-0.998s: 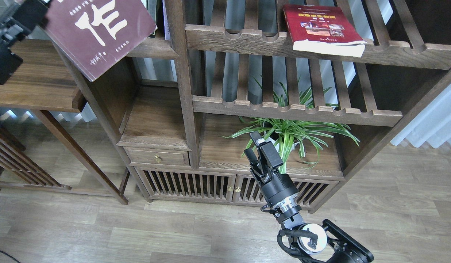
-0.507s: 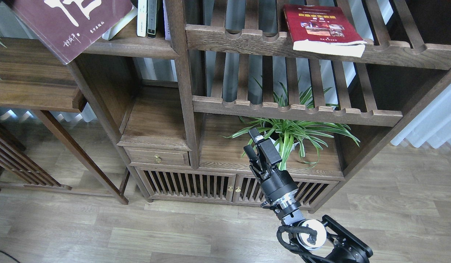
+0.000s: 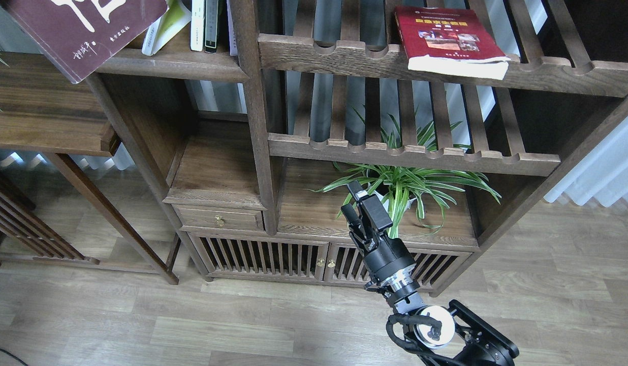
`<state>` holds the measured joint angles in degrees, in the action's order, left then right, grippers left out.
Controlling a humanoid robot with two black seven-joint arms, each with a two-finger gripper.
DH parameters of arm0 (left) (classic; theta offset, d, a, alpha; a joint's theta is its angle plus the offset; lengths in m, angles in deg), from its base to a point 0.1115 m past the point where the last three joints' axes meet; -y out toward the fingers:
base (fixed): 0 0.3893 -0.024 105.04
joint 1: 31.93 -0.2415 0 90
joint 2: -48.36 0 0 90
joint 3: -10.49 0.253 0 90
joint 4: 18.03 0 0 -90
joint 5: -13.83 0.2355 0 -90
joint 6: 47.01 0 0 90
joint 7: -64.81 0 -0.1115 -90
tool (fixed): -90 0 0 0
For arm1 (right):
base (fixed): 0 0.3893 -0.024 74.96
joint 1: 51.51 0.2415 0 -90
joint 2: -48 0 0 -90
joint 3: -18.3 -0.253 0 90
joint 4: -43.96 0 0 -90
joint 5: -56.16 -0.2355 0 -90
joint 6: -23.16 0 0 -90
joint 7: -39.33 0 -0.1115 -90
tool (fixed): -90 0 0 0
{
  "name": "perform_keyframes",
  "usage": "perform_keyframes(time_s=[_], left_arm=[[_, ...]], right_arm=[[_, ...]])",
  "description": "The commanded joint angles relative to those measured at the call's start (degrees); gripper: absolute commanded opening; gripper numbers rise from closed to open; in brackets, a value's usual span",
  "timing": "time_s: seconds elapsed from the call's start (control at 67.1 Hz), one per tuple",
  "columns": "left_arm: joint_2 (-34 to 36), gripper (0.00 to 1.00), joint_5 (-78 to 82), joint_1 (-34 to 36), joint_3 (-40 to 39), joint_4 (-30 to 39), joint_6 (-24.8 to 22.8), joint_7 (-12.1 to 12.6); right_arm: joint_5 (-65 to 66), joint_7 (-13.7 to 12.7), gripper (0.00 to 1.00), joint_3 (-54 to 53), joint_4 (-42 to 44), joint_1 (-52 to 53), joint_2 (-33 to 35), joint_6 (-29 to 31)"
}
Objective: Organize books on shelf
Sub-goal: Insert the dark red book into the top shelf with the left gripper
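The dark maroon book with white characters hangs tilted at the top left, over the left end of the dark-brown shelf; its top is cut off by the frame edge. What holds it is out of view, and so is my left gripper. A slice of the yellow-green book leans on the shelf just behind it. The red book lies flat on the upper slatted rack at the right. My right gripper is low in front of the plant, empty, with its fingers apart.
Thin white and dark-spined books stand on the shelf next to an upright post. A potted spider plant sits under the lower slatted rack. A side table top is at the left.
The maroon book has moved up and to the left, and my left gripper has gone out of view with it. The yellow-green book now shows behind it. My right gripper has barely moved.
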<state>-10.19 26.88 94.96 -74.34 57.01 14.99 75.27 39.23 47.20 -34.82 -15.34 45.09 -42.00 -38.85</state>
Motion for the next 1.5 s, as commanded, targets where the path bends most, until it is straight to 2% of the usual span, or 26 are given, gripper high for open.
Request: perform_keyframes(time_s=[0.0, 0.223, 0.536, 0.7, 0.983, 1.117, 1.49], left_arm=[[-5.5, 0.05, 4.1, 2.1, -1.4, -1.4, 0.0, -0.1], [-7.7, 0.05, 9.1, 3.2, -1.1, -2.3, 1.5, -0.1], [-5.0, 0.05, 10.8, 5.3, -1.0, -2.0, 1.5, 0.7], [-4.4, 0.05, 10.3, 4.9, -1.1, -0.9, 0.0, 1.1], [-2.4, 0.05, 10.2, 4.9, -3.9, -0.8, 0.0, 1.1], [-2.3, 0.05, 10.3, 4.8, -5.7, -2.4, 0.0, 0.0], [-2.9, 0.04, 10.8, 7.6, -4.9, -6.6, 0.0, -0.2]], right_arm=[[0.0, 0.0, 0.98, 0.2, 0.4, 0.0, 0.0, 0.0], [-0.1, 0.1, 0.98, 0.2, 0.6, 0.0, 0.0, 0.0], [-0.2, 0.1, 0.98, 0.2, 1.3, 0.2, 0.0, 0.0], [-0.3, 0.1, 0.98, 0.3, 2.4, 0.8, 0.0, 0.0], [-0.3, 0.1, 0.98, 0.0, 2.5, 0.9, 0.0, 0.0], [-0.3, 0.1, 0.98, -0.1, 2.5, 1.1, 0.0, 0.0], [-0.3, 0.2, 0.98, -0.1, 3.5, 1.9, 0.0, 0.0]])
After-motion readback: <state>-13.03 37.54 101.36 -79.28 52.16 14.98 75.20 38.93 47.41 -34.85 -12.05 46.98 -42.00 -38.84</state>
